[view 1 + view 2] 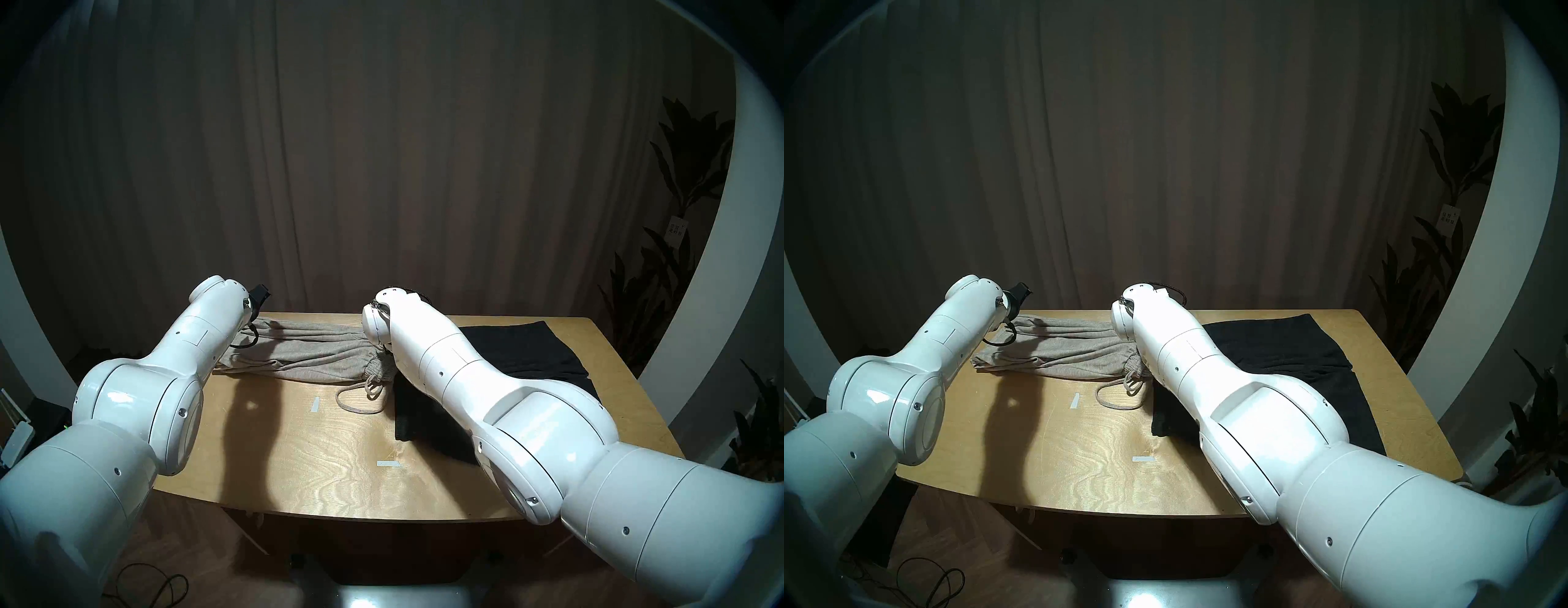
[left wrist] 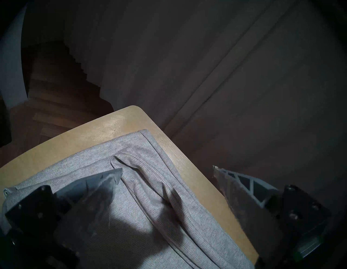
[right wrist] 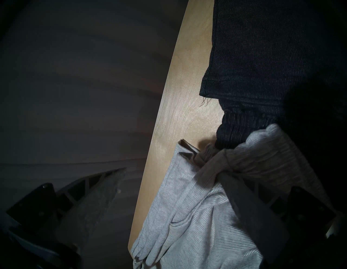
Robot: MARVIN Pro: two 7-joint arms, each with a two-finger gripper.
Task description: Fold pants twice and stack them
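Both end effectors hang released over the grey pants at the counter's far edge.

Your left end effector (image 2: 167,171) is spread wide above the hem end of the grey pants (image 1: 305,352), one finger (image 2: 105,185) over the cloth, the other beyond the counter (image 1: 322,458) edge, gripping nothing. Your right end effector (image 3: 167,171) is equally wide at the waistband end; whether its right-hand finger touches the bunched cloth you cannot tell. The grey pants lie folded lengthwise along the far side, cord (image 1: 360,401) looped toward you. The black pants (image 1: 534,348) lie spread on the right, their waistband touching the grey one.
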